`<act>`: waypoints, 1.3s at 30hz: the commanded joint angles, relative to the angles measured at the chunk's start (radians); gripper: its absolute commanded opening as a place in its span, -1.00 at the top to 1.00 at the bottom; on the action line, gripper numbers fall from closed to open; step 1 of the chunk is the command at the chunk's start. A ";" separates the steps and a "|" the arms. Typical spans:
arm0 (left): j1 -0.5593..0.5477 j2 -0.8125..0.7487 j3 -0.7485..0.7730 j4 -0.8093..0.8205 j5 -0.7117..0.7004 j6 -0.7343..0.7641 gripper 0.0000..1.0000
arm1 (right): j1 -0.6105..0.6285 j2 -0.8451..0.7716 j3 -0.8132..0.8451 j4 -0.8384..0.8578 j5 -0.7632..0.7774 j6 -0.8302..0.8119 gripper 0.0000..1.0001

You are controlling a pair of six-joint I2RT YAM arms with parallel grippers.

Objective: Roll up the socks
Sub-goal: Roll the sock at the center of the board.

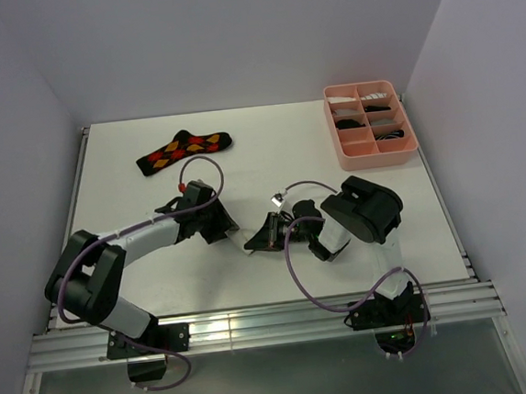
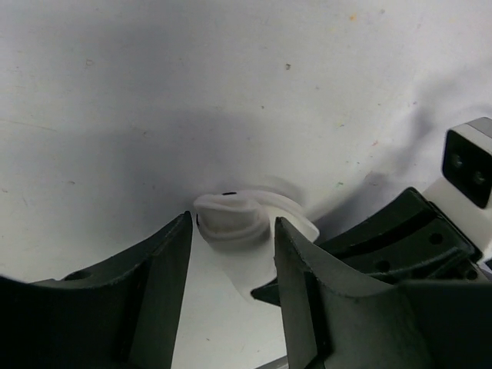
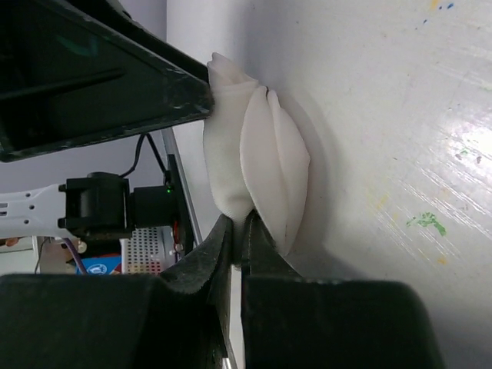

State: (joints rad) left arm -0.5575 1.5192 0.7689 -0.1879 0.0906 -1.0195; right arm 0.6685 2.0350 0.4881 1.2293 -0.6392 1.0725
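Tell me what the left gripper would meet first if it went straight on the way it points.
Most likely the bunched white sock, just ahead of the open left gripper; the right gripper pinches it.

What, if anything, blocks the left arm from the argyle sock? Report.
Probably nothing. The argyle sock lies flat on the table beyond the left hand, with nothing between them. That hand is open, with only the white sock at its fingertips.
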 commanded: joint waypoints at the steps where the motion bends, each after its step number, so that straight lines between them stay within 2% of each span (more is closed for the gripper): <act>1: 0.002 0.036 0.004 0.027 0.017 -0.011 -0.03 | -0.006 0.037 -0.010 -0.060 -0.011 0.004 1.00; 8: 0.001 0.085 0.009 -0.002 0.015 -0.008 0.16 | -0.012 0.050 -0.006 -0.063 -0.010 0.014 1.00; 12: 0.001 0.137 0.070 -0.082 -0.002 0.018 0.62 | -0.014 0.027 0.001 -0.100 -0.005 -0.009 1.00; 13: 0.001 0.147 0.101 -0.128 -0.006 0.033 0.64 | -0.014 0.013 0.006 -0.125 0.001 -0.041 0.99; 16: -0.002 0.177 0.173 -0.203 -0.032 0.073 0.83 | -0.012 -0.059 0.017 -0.237 0.036 -0.119 0.84; 20: -0.018 0.226 0.285 -0.382 -0.086 0.140 0.97 | -0.003 -0.194 0.046 -0.445 0.111 -0.229 0.45; 21: -0.028 0.255 0.311 -0.413 -0.125 0.156 0.99 | 0.000 -0.215 0.052 -0.482 0.130 -0.274 0.41; 25: -0.062 0.326 0.458 -0.539 -0.213 0.225 0.99 | 0.037 -0.366 0.102 -0.681 0.286 -0.394 0.23; 28: -0.088 0.366 0.515 -0.584 -0.246 0.243 0.99 | 0.109 -0.458 0.150 -0.833 0.479 -0.497 0.12; 29: -0.091 0.383 0.526 -0.590 -0.242 0.246 0.99 | 0.133 -0.476 0.165 -0.902 0.594 -0.523 0.08; 31: -0.099 0.400 0.553 -0.608 -0.235 0.251 0.99 | 0.213 -0.502 0.213 -0.958 0.706 -0.597 0.05; 33: -0.107 0.426 0.573 -0.625 -0.238 0.254 0.99 | 0.264 -0.501 0.247 -1.020 0.847 -0.650 0.03; 39: -0.122 0.460 0.619 -0.662 -0.235 0.266 0.99 | 0.416 -0.415 0.354 -1.090 1.064 -0.750 0.03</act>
State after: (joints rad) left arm -0.6659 1.9461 1.3708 -0.7868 -0.1154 -0.7822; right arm 1.0405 1.5757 0.7841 0.2291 0.2077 0.4343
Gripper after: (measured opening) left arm 0.208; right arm 0.488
